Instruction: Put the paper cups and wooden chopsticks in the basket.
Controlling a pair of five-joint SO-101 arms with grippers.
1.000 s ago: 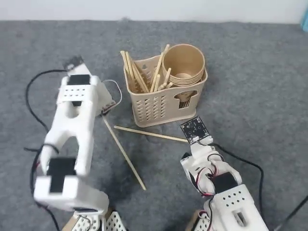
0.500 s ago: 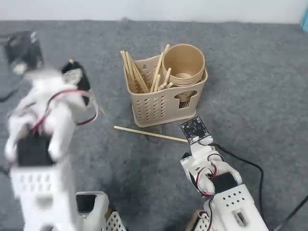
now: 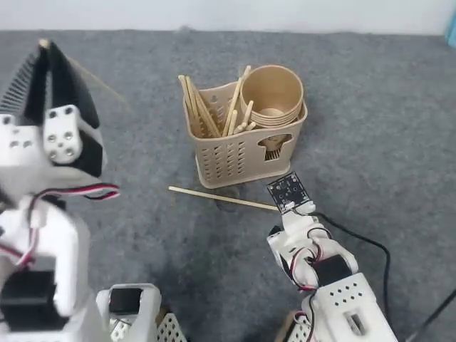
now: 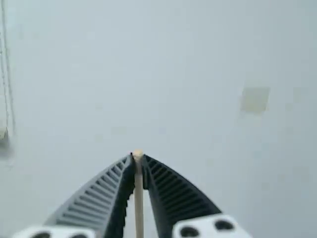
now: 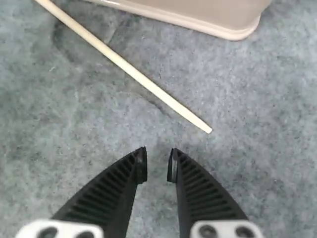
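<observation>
A beige slotted basket (image 3: 235, 153) stands mid-table with stacked paper cups (image 3: 274, 96) and several wooden chopsticks (image 3: 201, 108) upright in it. One chopstick (image 3: 221, 199) lies flat on the grey carpet in front of the basket. My left gripper (image 3: 45, 47) is raised high at the far left, shut on another chopstick (image 4: 138, 198) whose tip pokes out past the fingertips, and it faces a pale wall. My right gripper (image 5: 155, 164) hovers low over the carpet, narrowly open and holding nothing, just short of the lying chopstick's (image 5: 124, 67) end.
The basket's bottom edge (image 5: 208, 22) lies beyond the lying chopstick in the right wrist view. The right arm (image 3: 317, 267) sits at the lower right with a black cable (image 3: 367, 242) trailing off it. Grey carpet spreads around the basket.
The left arm has risen from the carpet and swung up to the left, taking along the chopstick that lay diagonally there. The right arm has not moved.
</observation>
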